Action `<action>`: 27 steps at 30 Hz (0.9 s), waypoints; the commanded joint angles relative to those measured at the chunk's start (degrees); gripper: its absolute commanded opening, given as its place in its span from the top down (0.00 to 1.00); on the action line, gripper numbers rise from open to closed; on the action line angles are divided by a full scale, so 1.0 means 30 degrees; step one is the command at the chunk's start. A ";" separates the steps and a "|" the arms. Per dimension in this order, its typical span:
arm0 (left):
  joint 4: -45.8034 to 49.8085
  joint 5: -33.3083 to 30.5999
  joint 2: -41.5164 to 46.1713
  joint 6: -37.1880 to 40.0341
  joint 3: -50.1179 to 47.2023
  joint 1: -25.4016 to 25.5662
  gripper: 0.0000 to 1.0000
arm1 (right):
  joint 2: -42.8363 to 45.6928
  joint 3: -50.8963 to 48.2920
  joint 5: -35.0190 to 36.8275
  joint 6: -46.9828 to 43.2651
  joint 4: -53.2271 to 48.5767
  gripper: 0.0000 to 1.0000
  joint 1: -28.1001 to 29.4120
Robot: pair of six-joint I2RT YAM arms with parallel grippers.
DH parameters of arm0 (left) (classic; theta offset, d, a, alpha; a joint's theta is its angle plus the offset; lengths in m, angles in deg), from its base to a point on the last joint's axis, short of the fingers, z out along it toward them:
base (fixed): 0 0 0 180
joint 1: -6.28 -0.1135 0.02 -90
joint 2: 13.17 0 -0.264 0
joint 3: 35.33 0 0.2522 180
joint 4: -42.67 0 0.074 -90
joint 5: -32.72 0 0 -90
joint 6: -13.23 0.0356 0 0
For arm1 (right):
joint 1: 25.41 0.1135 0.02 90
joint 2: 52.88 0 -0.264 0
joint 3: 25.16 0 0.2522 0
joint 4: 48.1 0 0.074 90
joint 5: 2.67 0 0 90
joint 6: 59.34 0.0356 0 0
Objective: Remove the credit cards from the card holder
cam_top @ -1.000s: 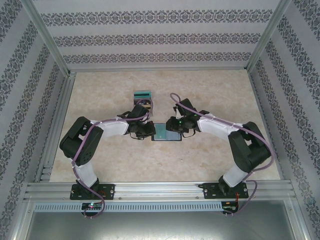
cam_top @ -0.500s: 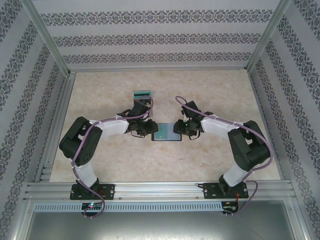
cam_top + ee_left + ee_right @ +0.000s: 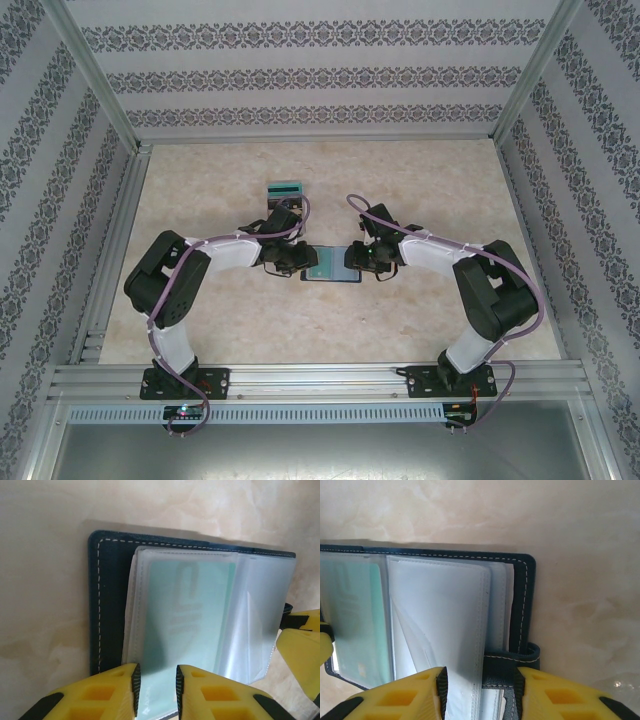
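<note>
From above, the card holder (image 3: 332, 267) lies open and flat on the table (image 3: 420, 180), between the two tools. It sits at 3 o'clock of the left gripper (image 3: 300, 262) and at 9 o'clock of the right gripper (image 3: 353, 260). Both fingertip sets reach its opposite ends. A teal box (image 3: 285, 189) stands near 12 o'clock of the left gripper.

The left wrist camera has the card holder (image 3: 107, 605) spreading toward 12 o'clock from the left gripper (image 3: 156, 685). A pale green credit card (image 3: 190, 615) sits inside a clear sleeve. The jaws are released, parted by a narrow gap, and the sleeve's near edge lies flat in that gap. A yellow finger of the right gripper shows at 3 o'clock.

The right wrist camera has the card holder (image 3: 522, 595) at 12 o'clock of the right gripper (image 3: 480, 690). Its jaws are released and stand wider apart. The clear sleeves (image 3: 440, 615) and the snap tab (image 3: 512, 660) lie in the gap. The credit card (image 3: 355, 620) is at 10 o'clock.
</note>
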 commanded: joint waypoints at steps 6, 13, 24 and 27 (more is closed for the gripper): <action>0.1028 -0.0364 -0.0185 0.0149 0.0381 0.0208 0.72 | -0.0435 -0.0441 0.0318 -0.0120 -0.0100 0.58 0.0300; 0.0321 0.0956 -0.1111 -0.0054 0.1121 0.0685 0.71 | -0.0523 -0.0397 0.0260 -0.0031 0.0001 0.58 0.0389; -0.0597 0.1552 -0.0929 -0.0359 0.1562 0.1027 0.65 | -0.0611 -0.0383 0.0264 0.0015 -0.0008 0.58 0.0448; 0.0244 0.0445 -0.0363 -0.0043 0.1594 0.1003 0.65 | -0.0603 -0.0383 0.0318 0.0027 0.0014 0.58 0.0444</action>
